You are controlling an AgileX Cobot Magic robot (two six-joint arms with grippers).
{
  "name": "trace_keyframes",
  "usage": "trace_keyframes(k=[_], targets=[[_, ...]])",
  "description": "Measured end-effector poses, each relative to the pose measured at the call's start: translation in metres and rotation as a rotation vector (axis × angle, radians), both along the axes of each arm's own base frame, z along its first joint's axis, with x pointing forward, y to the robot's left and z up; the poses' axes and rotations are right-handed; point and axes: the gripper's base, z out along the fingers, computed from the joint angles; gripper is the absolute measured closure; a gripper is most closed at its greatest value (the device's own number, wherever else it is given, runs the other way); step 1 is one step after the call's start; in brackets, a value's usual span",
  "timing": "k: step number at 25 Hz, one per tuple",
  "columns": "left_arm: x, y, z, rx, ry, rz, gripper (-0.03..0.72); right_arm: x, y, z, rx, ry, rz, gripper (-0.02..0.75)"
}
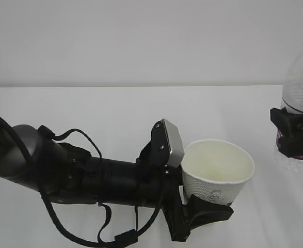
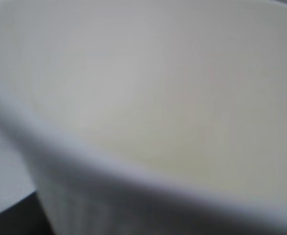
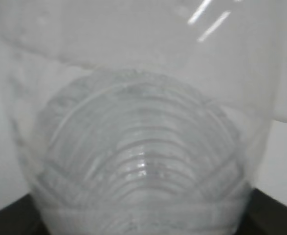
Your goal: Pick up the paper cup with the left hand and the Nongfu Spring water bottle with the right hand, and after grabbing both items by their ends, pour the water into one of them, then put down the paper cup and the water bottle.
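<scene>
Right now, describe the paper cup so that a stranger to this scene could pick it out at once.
Start at the thick black left arm lying low across the white table. At the arm's end, the tool clamps the base of the paper cup. It is white, short, wide-mouthed and tapered, with grey print, unlike the tall clear Nongfu Spring water bottle at the right edge.

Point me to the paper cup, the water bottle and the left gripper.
paper cup [image 1: 213, 187], exterior view, printed outer wall.
water bottle [image 1: 299, 85], exterior view, clear ribbed upper body.
left gripper [image 1: 205, 211], exterior view, black jaw under the cup's base.
</scene>
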Motion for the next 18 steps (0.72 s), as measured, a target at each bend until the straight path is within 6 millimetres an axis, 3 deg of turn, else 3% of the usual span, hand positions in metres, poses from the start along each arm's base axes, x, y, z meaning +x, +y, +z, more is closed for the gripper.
trace_keyframes(k=[18], targets=[[-0.0012,0.0001,-0.0004,0.005,-0.005,-0.015,0.172,0.0022,-0.0004,0.0069,-0.267,-0.128,0.075,0.244]])
